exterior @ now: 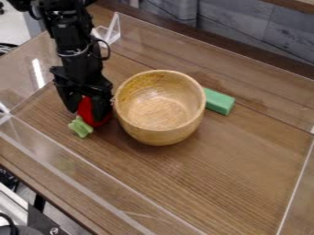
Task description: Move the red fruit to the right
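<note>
Where one red fruit lies — beside one bowl — one hand, fingers apart.

A round wooden bowl sits upright mid-table; a green rectangular block lies just beside it, toward the table's right edge.

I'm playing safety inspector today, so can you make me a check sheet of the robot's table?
Surface: brown wooden table, lighter strip along its left edge
Job's things: red toy fruit with a green leafy end, close by the bowl's left side
Clutter: round wooden bowl; green block just beyond it
Gripper: black gripper down over the fruit, jaws open; firm hold not seen
Cables: dark cables at the lower left corner
Surroundings: dark wall or ledge at the upper right
</note>
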### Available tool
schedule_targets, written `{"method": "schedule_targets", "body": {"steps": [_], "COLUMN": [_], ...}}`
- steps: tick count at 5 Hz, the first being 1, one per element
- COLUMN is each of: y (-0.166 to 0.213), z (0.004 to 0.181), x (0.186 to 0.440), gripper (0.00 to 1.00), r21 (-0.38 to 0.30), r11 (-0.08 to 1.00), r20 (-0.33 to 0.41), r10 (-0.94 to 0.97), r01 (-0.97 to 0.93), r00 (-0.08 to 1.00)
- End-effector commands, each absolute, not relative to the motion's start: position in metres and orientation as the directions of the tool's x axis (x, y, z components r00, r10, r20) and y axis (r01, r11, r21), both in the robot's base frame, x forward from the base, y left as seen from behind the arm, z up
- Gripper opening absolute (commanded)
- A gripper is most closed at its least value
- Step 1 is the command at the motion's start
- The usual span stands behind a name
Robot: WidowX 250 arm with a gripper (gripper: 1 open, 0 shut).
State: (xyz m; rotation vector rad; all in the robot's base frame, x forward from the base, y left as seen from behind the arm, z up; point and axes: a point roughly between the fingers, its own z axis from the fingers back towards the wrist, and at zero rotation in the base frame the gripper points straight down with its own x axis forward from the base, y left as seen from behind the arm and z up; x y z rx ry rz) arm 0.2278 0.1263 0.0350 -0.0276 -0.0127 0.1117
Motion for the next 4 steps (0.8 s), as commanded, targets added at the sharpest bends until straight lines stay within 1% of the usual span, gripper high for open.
{"method": "schedule_targets", "body": {"steps": [1,3,4], "y": [0.1345,0.1363,0.1359], "z": [0.0421,0.0407,0.0443], "x": [0.2354,0.2371,0.2367], "gripper": [1.0,1.0,0.0], "r21": [-0.012,-0.018,-0.025], "r11": [0.992,0.991,0.99], "r20": [0.049,0.047,0.052], "r10": [0.125,0.134,0.14], "r01": [-0.125,-0.133,-0.139], "r00": [0.991,0.99,0.989]}}
